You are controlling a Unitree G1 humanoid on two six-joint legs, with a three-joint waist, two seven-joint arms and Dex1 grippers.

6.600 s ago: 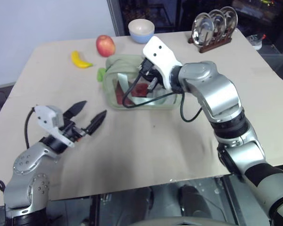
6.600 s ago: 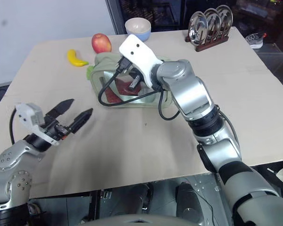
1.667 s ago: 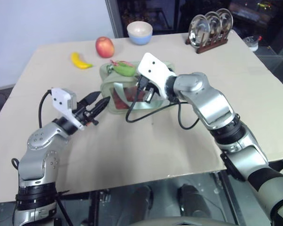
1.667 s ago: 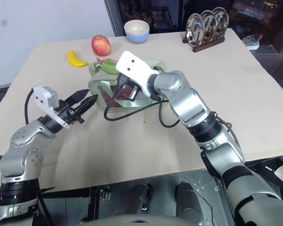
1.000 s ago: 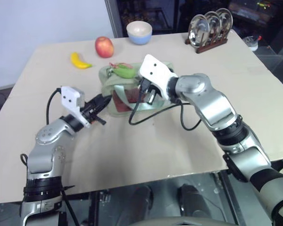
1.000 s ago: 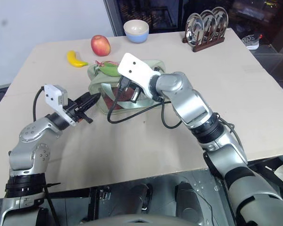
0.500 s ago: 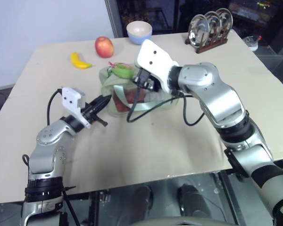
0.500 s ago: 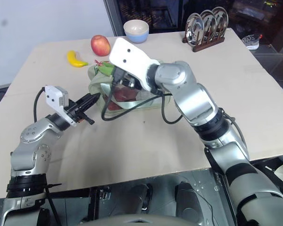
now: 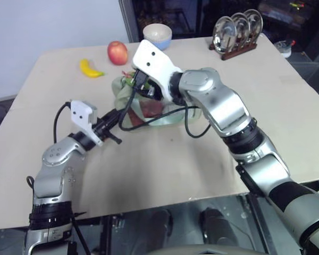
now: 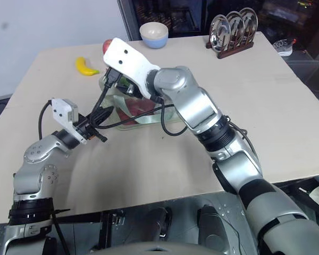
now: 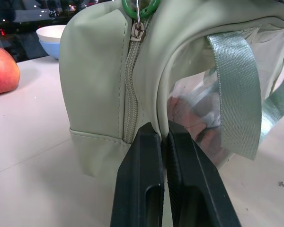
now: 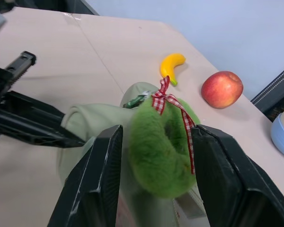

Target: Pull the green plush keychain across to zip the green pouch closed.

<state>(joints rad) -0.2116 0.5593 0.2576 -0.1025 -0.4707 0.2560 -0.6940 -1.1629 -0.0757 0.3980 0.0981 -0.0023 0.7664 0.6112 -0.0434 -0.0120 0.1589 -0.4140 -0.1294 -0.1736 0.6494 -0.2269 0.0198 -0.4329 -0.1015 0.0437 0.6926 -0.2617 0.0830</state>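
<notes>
Green pouch [image 11: 94, 71]: matt soft fabric, clear glossy plastic window, woven webbing strap [image 11: 234, 94]. Green plush keychain [image 12: 163, 149] between right fingers [image 12: 97, 184]: fuzzy. Fingers: smooth black plastic.

Pouch [image 9: 149, 109] centre-left of frame on bench [image 9: 175, 154]; banana [image 9: 90, 68], apple [image 9: 117, 52], bowl [image 9: 157, 35] behind it upper left; plate rack [image 9: 239, 32] upper right.

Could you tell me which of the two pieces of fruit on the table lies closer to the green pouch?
The red apple lies closer to the green pouch; the yellow banana sits farther out toward the table's left edge.
</notes>
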